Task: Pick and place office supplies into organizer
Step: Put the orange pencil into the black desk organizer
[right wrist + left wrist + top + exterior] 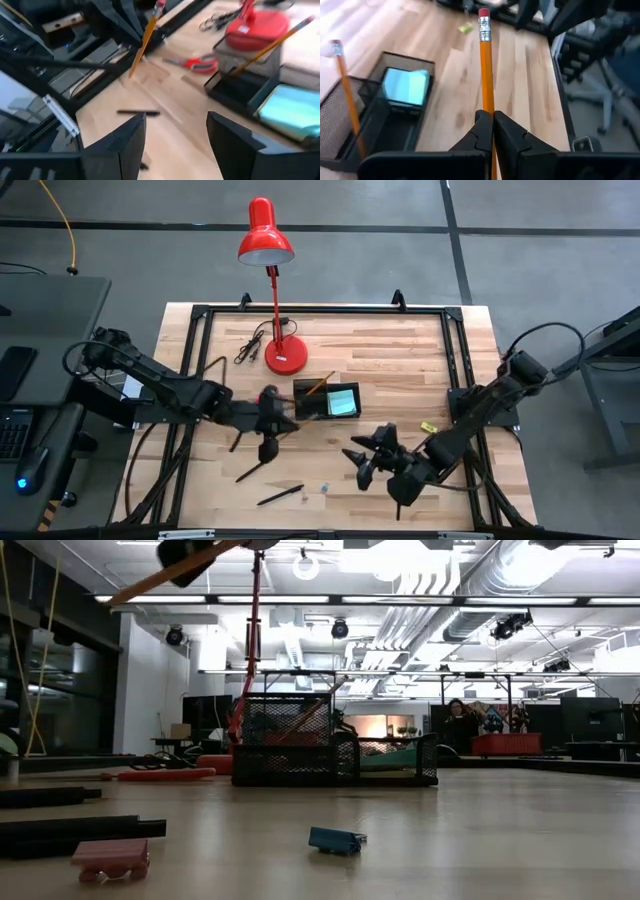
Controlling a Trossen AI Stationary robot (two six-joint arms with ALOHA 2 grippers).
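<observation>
Pencil (485, 65) number two is mid-carry: the left tool (493, 131) is pinching it just left of the organizer (327, 400) at frame centre, where one pencil (321, 384) already leans beside a teal pad (343, 401). Next it needs handing over to the right tool. Right tool (175, 135) hangs spread at lower right. Pens (280, 495) and, I think, scissors (196, 62) wait on the desk (400, 350).

Grey floor (540, 240) with dark seam lines; white exposed ceiling ducts (470, 575); ring light (306, 566); seated person (458, 718).
</observation>
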